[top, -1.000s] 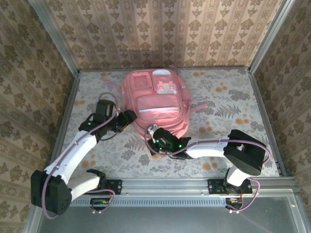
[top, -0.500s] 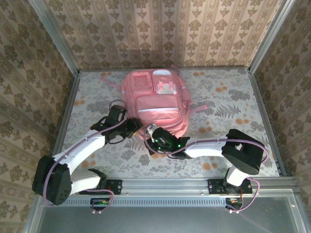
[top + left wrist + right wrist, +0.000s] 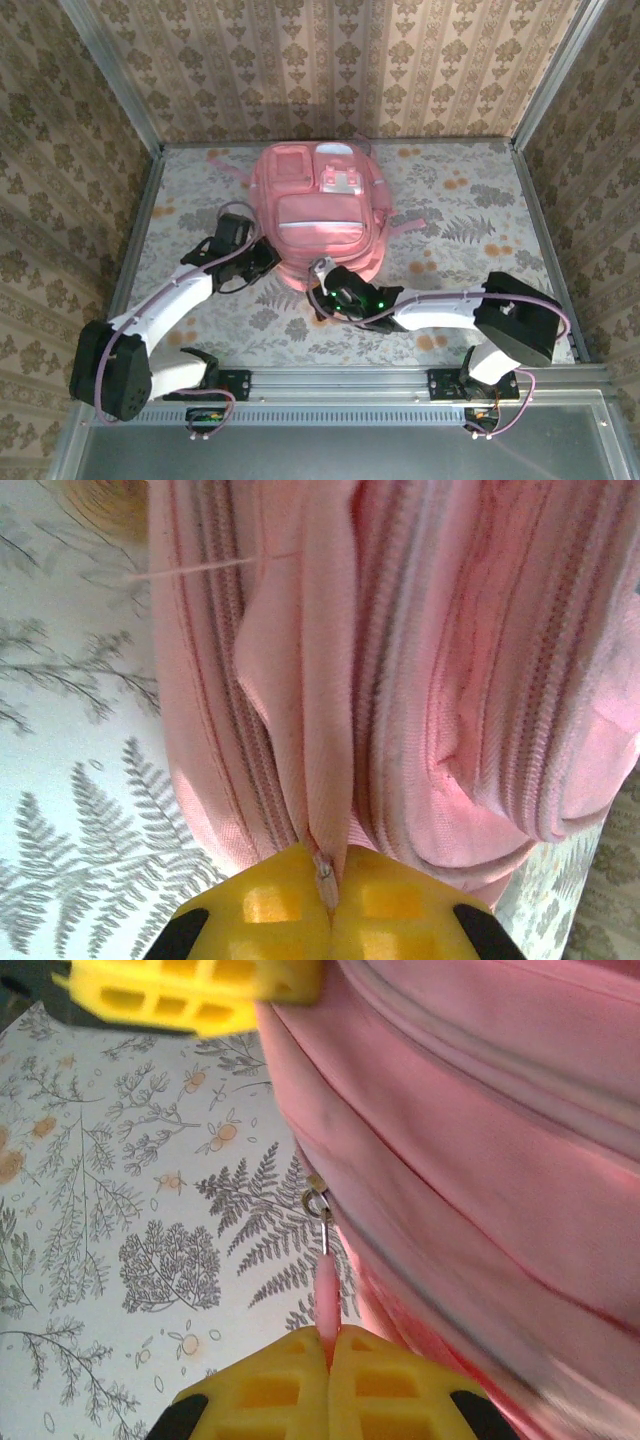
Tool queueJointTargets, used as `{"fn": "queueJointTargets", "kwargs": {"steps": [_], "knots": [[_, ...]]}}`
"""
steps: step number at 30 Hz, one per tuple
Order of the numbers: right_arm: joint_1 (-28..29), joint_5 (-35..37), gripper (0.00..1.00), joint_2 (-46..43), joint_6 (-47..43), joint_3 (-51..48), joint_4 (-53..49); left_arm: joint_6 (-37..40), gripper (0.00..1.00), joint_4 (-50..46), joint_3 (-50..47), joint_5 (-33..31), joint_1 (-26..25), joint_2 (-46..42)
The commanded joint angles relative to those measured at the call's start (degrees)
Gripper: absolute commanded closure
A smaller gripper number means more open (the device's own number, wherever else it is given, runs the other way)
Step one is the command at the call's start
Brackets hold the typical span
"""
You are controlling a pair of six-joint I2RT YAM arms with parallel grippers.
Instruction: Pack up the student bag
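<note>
The fern-printed tabletop (image 3: 480, 210) carries the student bag (image 3: 318, 215), which lies flat with its front pockets up, against the middle of the far edge. The left gripper (image 3: 268, 258) sits at the bag's near left corner. In the left wrist view its yellow fingers (image 3: 270, 905) are pressed together on a fold of pink fabric (image 3: 310, 680) beside a zip line. The right gripper (image 3: 318, 285) is at the bag's near edge, jaws clamped on a thin pink pull tab (image 3: 326, 1300) hanging from a small metal zip slider (image 3: 316, 1203).
</note>
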Motion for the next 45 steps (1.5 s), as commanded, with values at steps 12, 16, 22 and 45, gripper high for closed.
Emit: {"fn": "queueJointTargets", "kwargs": {"steps": [12, 16, 22, 45], "knots": [[-6.11, 6.67, 1.00, -14.88, -2.49, -10.00, -11.12, 7.86, 1.00, -4.04, 2.14, 1.35, 10.47, -4.35], [-9.31, 9.85, 1.00, -19.22, -0.02, -13.22, -12.59, 8.57, 1.00, -4.43, 2.31, 2.04, 12.63, -4.42], [-11.27, 4.12, 1.00, -18.44, -0.39, -13.42, -9.40, 10.80, 1.00, -5.46, 3.91, 2.72, 15.53, -3.95], [0.13, -2.93, 1.00, 6.51, 3.94, 8.21, -0.11, -5.70, 0.46, -23.11, 9.40, -2.88, 0.77, -5.78]]}}
